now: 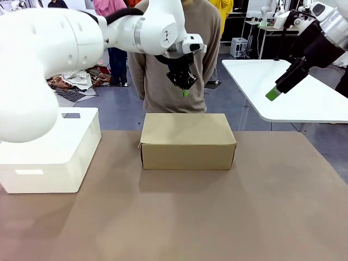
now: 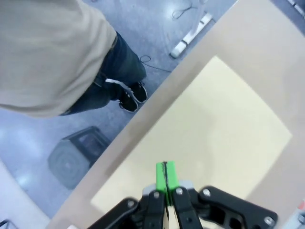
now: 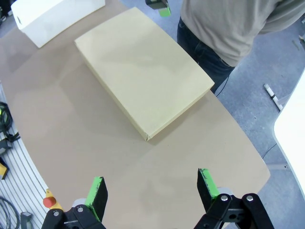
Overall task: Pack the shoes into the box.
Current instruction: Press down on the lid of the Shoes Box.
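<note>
Front view: one box (image 1: 188, 140) sits closed on the brown table (image 1: 179, 217), beside one white container (image 1: 51, 155). Its contents are hidden. The left gripper (image 1: 185, 91) hangs above the box's far edge, pads together, empty. The right gripper (image 1: 272, 95) hovers off to the side.

Left wrist view: the green pads (image 2: 165, 175) are pressed together over the box (image 2: 205, 143).

Right wrist view: the right gripper (image 3: 155, 191) is spread wide, holding nothing, above the table near the box (image 3: 143, 78).
</note>
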You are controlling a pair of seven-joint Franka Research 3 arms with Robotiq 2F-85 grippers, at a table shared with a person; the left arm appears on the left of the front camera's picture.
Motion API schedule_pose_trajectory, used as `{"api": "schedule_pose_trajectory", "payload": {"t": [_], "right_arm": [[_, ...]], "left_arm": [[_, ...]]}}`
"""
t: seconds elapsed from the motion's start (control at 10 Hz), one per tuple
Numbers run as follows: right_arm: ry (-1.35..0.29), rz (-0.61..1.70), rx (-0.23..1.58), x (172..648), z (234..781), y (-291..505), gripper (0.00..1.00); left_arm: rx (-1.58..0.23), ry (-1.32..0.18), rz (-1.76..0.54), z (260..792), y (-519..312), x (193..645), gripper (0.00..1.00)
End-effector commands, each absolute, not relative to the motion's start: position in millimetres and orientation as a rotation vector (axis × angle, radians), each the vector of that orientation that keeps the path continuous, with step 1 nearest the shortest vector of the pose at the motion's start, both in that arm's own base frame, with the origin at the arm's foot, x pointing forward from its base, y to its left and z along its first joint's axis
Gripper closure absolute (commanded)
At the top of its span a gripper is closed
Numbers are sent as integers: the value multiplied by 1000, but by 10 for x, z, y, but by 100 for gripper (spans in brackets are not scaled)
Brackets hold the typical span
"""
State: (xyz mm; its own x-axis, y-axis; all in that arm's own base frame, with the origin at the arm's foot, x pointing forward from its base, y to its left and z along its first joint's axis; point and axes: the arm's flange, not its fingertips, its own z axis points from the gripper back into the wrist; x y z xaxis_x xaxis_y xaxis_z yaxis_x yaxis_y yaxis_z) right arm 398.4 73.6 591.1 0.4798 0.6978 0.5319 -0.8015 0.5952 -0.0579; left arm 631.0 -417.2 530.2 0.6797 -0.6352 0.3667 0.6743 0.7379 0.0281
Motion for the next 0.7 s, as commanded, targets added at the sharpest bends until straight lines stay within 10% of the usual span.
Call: {"api": "schedule_pose_trajectory", "payload": {"t": [0.0, 0.6], "right_arm": [[-551, 920, 191, 4013, 5928, 744, 0], [-551, 920, 191, 4013, 5928, 744, 0]], "left_arm": [[-72, -383, -706, 5124, -3864, 5868, 100], [-98, -381, -733, 5315, -4053, 6115, 100]]}}
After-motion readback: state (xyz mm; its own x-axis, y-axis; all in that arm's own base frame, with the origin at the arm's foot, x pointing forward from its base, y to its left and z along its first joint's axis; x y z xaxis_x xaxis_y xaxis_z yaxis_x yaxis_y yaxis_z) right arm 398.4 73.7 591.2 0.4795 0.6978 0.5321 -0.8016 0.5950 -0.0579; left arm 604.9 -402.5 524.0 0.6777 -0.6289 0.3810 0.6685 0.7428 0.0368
